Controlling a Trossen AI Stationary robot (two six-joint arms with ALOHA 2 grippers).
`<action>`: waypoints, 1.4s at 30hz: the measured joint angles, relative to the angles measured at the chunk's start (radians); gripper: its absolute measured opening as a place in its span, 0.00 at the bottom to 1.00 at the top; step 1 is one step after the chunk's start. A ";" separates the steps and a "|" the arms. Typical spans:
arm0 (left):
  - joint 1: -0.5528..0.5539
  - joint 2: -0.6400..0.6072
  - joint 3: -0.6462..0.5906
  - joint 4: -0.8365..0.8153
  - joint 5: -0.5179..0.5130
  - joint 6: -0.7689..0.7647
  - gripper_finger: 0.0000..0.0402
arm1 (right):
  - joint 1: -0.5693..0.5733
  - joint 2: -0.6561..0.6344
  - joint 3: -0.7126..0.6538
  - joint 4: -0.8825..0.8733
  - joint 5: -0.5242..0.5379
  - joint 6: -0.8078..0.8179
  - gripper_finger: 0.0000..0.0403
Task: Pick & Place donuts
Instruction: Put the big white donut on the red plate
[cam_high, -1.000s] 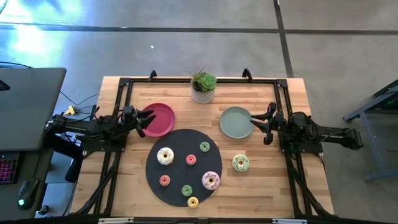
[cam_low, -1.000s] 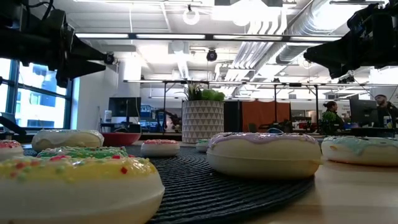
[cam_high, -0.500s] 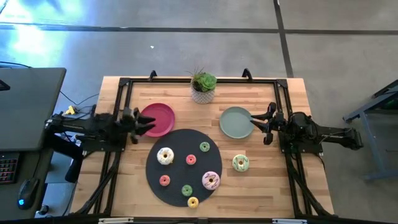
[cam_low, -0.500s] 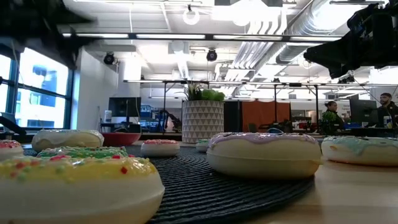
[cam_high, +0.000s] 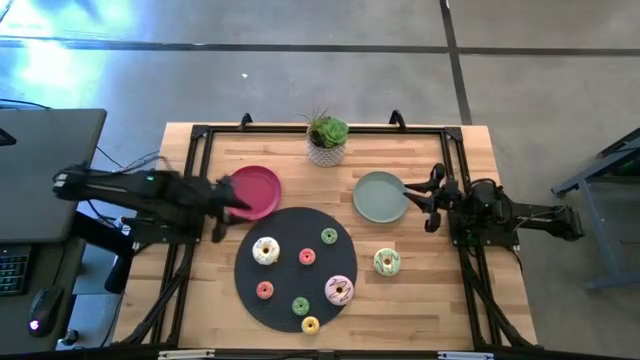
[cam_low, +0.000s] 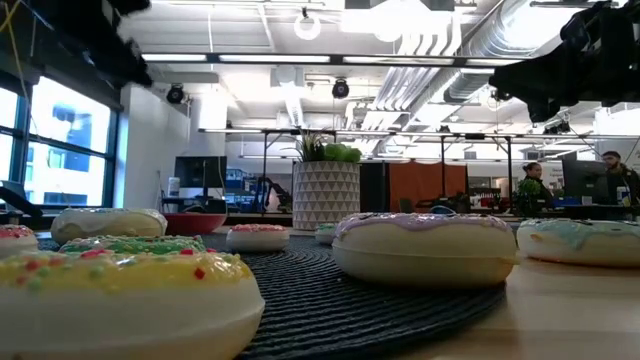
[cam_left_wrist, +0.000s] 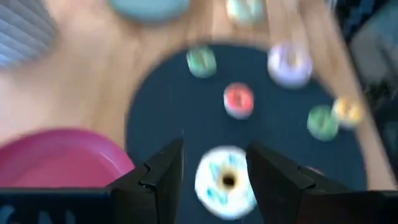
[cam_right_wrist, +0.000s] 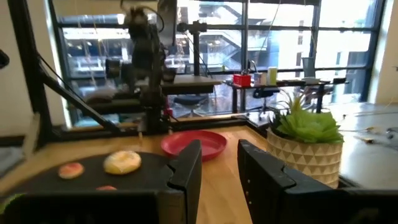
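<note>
Nearest, a yellow mini donut sits at the near edge of the black mat, with six more donuts spread across it, the cream donut at left. The green-frosted donut lies on bare wood to the right. Farther back, the left gripper, fingers apart and empty, is over the red plate; the right gripper, narrowly open and empty, is beside the sage plate. A potted plant stands farthest.

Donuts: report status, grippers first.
Left gripper open by the red plate, empty. Right gripper open at the green plate, idle. Seven donuts on the black mat, green one beside it. Nothing blocking.
</note>
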 joint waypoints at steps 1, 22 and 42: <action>0.000 0.052 0.000 0.001 0.008 0.010 0.42 | 0.000 0.000 0.000 0.000 -0.003 0.022 0.23; 0.001 0.646 0.002 0.260 0.202 0.069 0.42 | 0.000 0.005 0.000 0.009 0.065 -0.056 0.24; 0.001 0.681 0.001 0.192 0.133 0.073 0.42 | 0.000 0.035 0.000 0.026 0.068 -0.083 0.43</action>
